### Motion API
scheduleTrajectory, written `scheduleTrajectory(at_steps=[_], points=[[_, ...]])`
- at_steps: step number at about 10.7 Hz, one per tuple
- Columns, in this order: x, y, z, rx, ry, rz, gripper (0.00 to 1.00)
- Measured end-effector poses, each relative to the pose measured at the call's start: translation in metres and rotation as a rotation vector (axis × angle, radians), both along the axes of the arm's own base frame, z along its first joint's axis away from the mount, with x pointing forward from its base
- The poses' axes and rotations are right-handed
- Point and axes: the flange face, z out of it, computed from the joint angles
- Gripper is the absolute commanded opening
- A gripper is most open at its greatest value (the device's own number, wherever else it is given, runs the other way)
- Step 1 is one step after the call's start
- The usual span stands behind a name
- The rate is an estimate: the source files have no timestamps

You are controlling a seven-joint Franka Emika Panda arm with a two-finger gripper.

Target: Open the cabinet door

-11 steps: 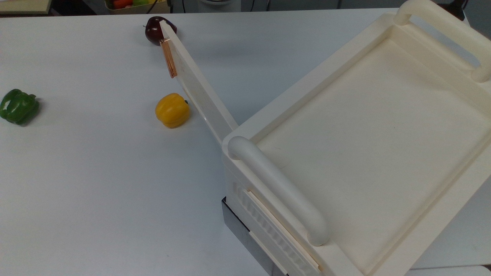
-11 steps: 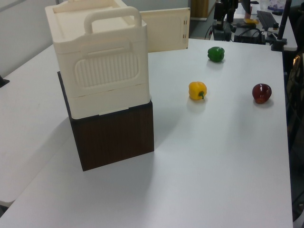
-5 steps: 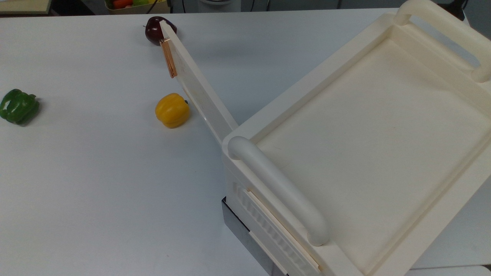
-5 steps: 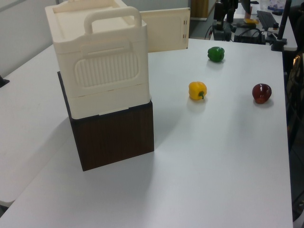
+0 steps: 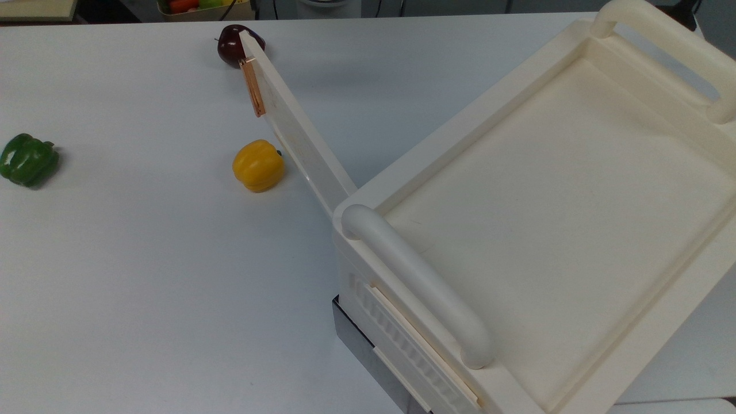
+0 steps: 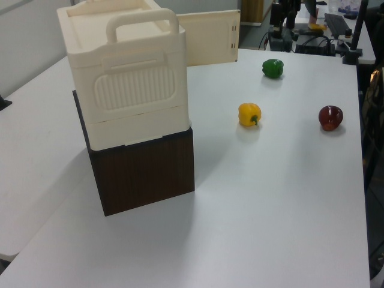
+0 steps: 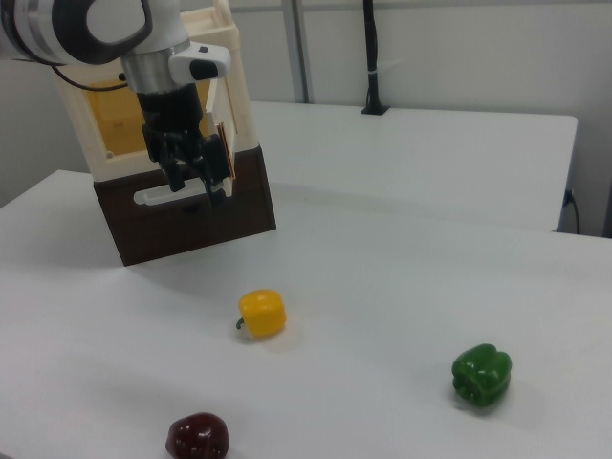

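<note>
Top view: the cabinet door (image 5: 299, 138) is a thin cream-white panel swung wide out from the cream cabinet (image 5: 552, 218), running from the hinge corner toward the top view's upper left. Its copper-brown strip handle (image 5: 252, 88) sits near the free edge, just beside a dark red apple (image 5: 233, 43). A yellow pepper (image 5: 258, 165) lies near the panel's middle and a green pepper (image 5: 27, 160) well apart on the white worktop (image 5: 144, 276). Nothing has moved since a second ago.

Left view: the door (image 6: 210, 37) juts out behind the cabinet (image 6: 123, 78), unchanged.

Right view: the claw (image 7: 199, 184) hangs just in front of the door's edge (image 7: 226, 148), its fingers parted and grasping nothing.
</note>
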Motion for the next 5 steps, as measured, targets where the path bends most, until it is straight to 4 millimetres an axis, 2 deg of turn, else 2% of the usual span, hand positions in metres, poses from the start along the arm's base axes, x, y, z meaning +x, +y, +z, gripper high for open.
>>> scheduleTrajectory(at_steps=[5], points=[[0.0005,0.0023,0.004,0.0,-0.008,0.004,1.0]])
